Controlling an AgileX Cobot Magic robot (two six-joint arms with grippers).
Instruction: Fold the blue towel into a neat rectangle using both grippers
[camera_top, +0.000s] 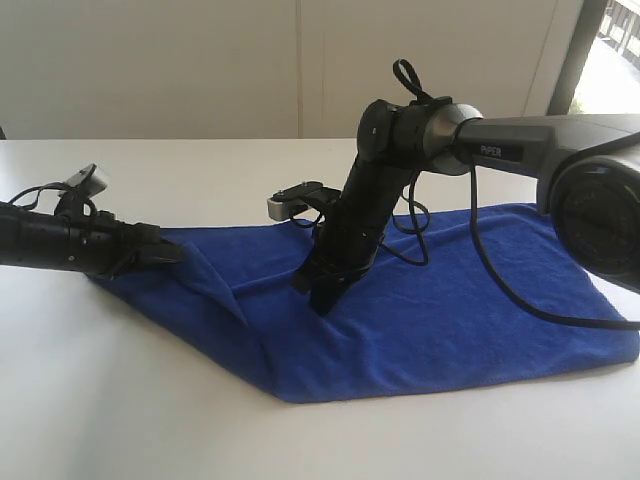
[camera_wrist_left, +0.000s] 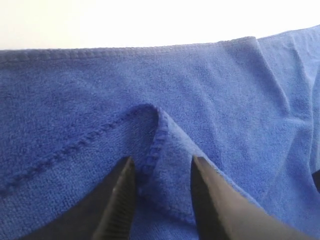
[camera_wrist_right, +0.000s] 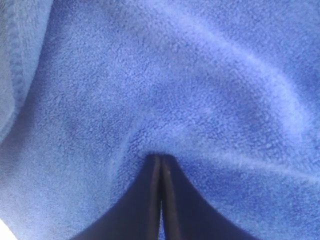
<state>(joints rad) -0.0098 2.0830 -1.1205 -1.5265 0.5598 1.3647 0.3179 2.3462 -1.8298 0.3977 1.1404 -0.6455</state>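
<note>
The blue towel (camera_top: 450, 300) lies spread on the white table, its left part folded into a raised ridge. My left gripper (camera_top: 168, 250) comes in low from the left at the towel's left corner. In the left wrist view it (camera_wrist_left: 162, 175) is open, its two dark fingers (camera_wrist_left: 120, 200) standing either side of a stitched, folded-up hem of the towel (camera_wrist_left: 165, 150). My right gripper (camera_top: 322, 297) reaches across to the towel's middle and points down into it. Its fingers (camera_wrist_right: 152, 200) are shut, tips (camera_wrist_right: 161, 159) buried in the cloth (camera_wrist_right: 200, 75), which puckers toward them.
The white table (camera_top: 120, 420) runs around the towel on all sides. The right arm's large black base (camera_top: 595, 210) and a looping cable (camera_top: 500, 280) hang over the towel's right part. A pale wall stands behind.
</note>
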